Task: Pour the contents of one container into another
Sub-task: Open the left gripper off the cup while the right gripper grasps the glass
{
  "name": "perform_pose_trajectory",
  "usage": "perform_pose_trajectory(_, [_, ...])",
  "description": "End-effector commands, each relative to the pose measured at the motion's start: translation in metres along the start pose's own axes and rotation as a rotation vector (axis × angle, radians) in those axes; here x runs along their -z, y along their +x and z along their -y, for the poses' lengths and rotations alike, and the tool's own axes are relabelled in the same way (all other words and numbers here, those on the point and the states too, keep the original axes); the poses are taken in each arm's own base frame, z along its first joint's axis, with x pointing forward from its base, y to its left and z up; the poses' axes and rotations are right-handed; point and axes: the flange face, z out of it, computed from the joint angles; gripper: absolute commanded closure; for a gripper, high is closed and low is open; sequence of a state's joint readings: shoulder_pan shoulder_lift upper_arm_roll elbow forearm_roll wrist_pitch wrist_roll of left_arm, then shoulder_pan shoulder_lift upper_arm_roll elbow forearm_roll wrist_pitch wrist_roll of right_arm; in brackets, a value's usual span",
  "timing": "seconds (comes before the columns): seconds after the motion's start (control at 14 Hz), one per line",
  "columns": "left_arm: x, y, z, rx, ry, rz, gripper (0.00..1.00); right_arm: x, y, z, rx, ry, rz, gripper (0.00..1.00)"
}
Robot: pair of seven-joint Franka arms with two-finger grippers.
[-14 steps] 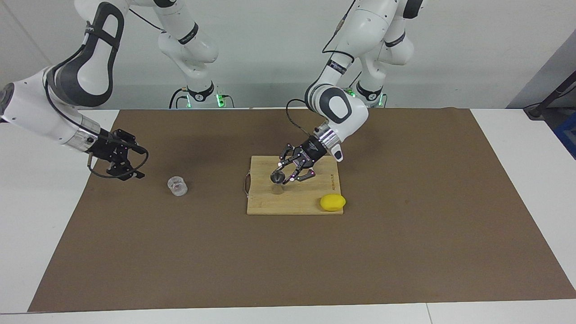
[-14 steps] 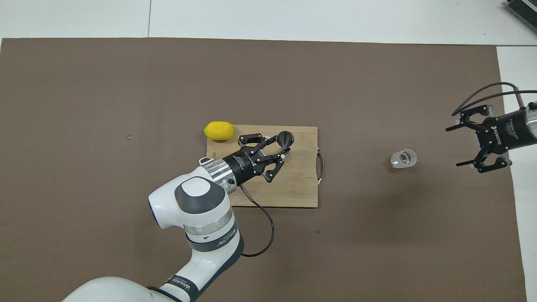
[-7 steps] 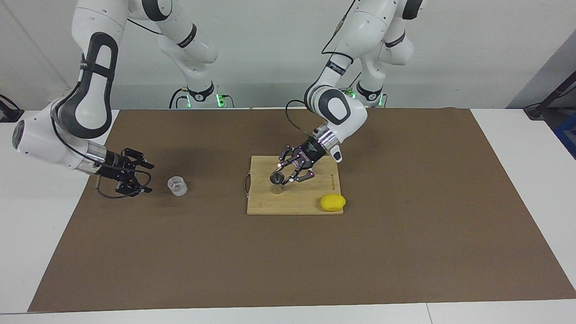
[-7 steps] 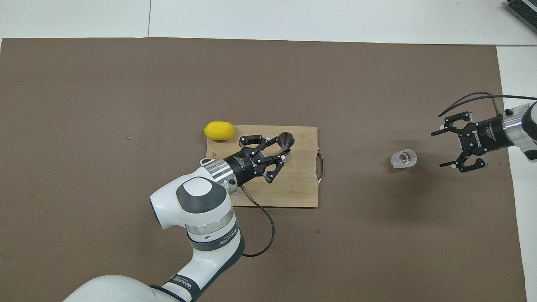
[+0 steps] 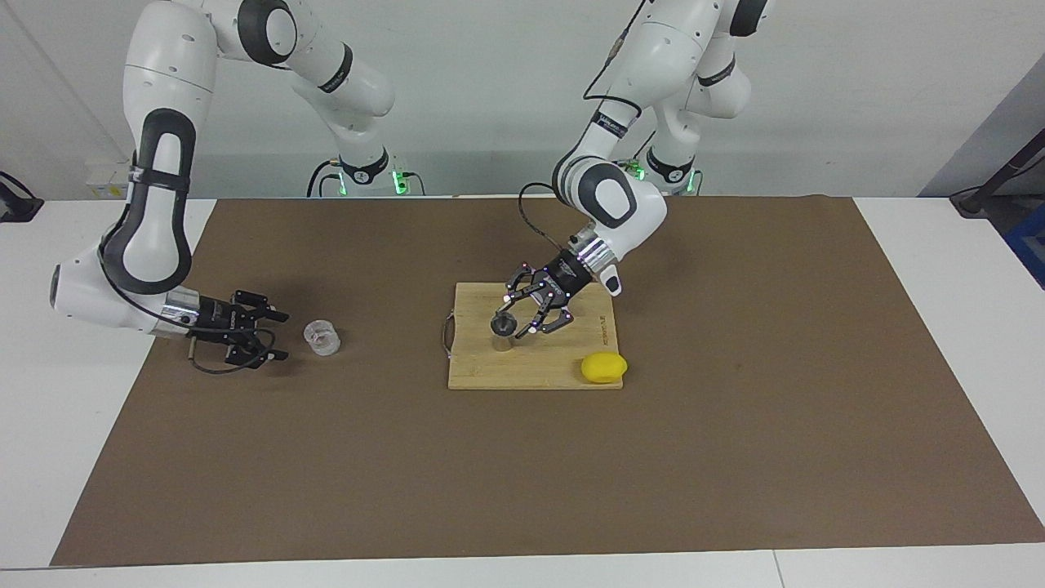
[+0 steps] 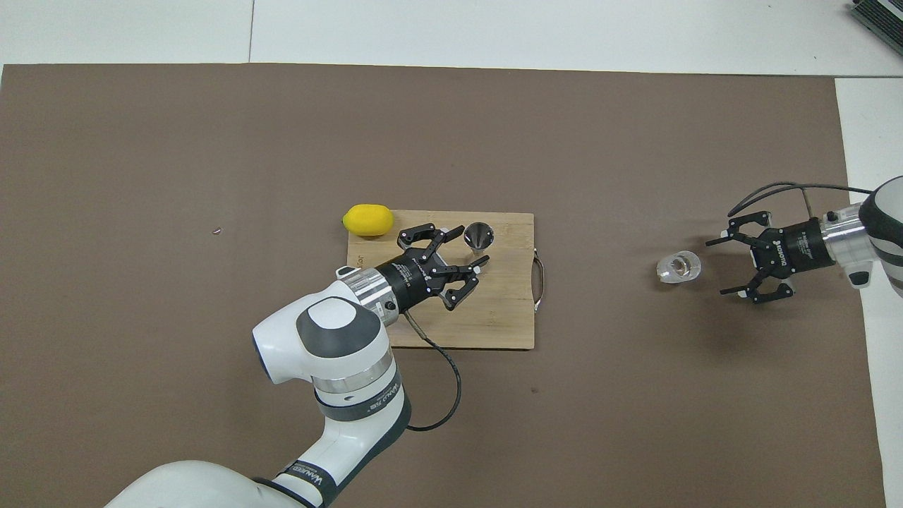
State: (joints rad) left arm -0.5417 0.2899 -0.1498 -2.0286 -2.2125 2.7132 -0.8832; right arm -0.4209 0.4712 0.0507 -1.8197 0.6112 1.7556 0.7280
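Facing view: right gripper [image 5: 273, 335] fingers spread, now low on the desk, just beside the glass [image 5: 322, 338], having dropped and closed in over the last second. Left gripper [image 5: 522, 315] fingers spread around the jigger [image 5: 503, 327] on the board [image 5: 531, 371], barely moved. Lemon [image 5: 604, 367] beside. Judgement: right grasp imminent, left gripper releasing the jigger; pouring not begun.

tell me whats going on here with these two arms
The left gripper is open right at the steel jigger, which stands on the cutting board beside a lemon. The right gripper is open, low over the mat, beside the glass cup but not yet around it. Nothing is lifted or poured yet.
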Motion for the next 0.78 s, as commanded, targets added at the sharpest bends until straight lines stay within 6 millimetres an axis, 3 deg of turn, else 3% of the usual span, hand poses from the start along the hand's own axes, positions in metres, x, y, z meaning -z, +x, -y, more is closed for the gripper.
perform_pose_trajectory(0.0, [-0.001, 0.000, 0.000, -0.003, -0.012, 0.002, 0.00, -0.014, -0.011, -0.007, 0.025, 0.016, 0.047, 0.09])
perform_pose_trajectory(0.28, [0.007, 0.000, 0.003, -0.046, 0.000, -0.018, 0.00, -0.027, -0.014, -0.015, -0.006, 0.040, 0.093, 0.10])
perform_pose_trajectory(0.71, [0.057, -0.049, 0.017, -0.108, -0.023, 0.050, 0.00, -0.033, -0.015, -0.010, -0.023, 0.106, 0.115, 0.14])
